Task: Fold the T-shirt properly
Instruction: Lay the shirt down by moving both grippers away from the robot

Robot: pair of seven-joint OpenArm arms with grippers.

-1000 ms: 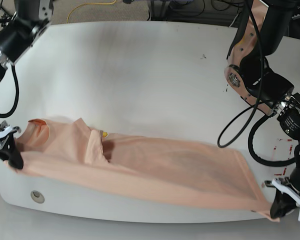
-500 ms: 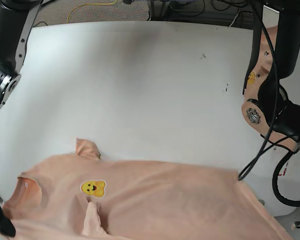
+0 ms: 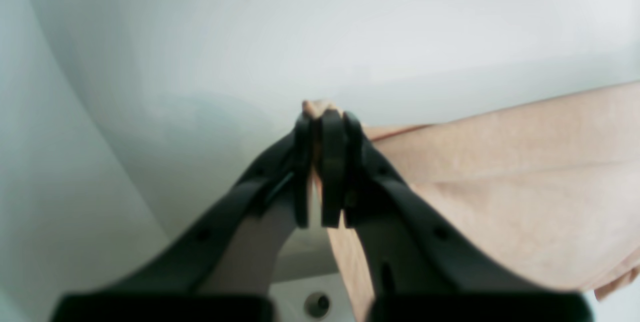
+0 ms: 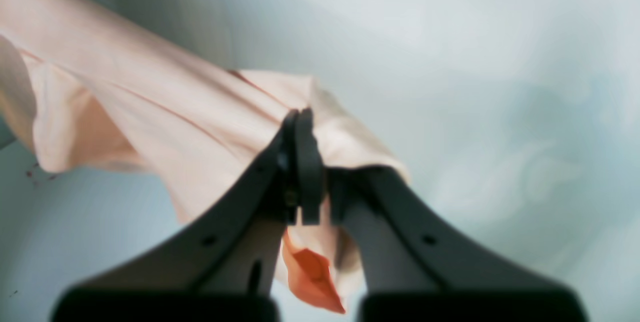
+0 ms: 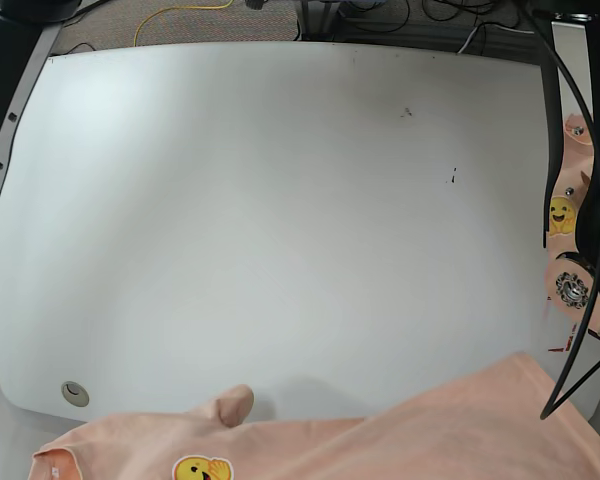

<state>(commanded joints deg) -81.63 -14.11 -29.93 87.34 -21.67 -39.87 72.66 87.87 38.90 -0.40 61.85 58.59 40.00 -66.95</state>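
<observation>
Pinching a corner of the T-shirt point(image 3: 500, 177), the left gripper point(image 3: 320, 127) was clamped shut. Right wrist view: the right gripper point(image 4: 305, 127) nipped bunched cloth likewise. Base view: the limp, light shirt hung past the table point(image 5: 280, 200) edge; edges looked the best holds.

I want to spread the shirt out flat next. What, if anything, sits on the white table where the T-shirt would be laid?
Nothing visible does. The white table shows only bare surface with a few tiny dark specks. The T-shirt hangs at its near edge, pinched by the left gripper and right gripper.
</observation>
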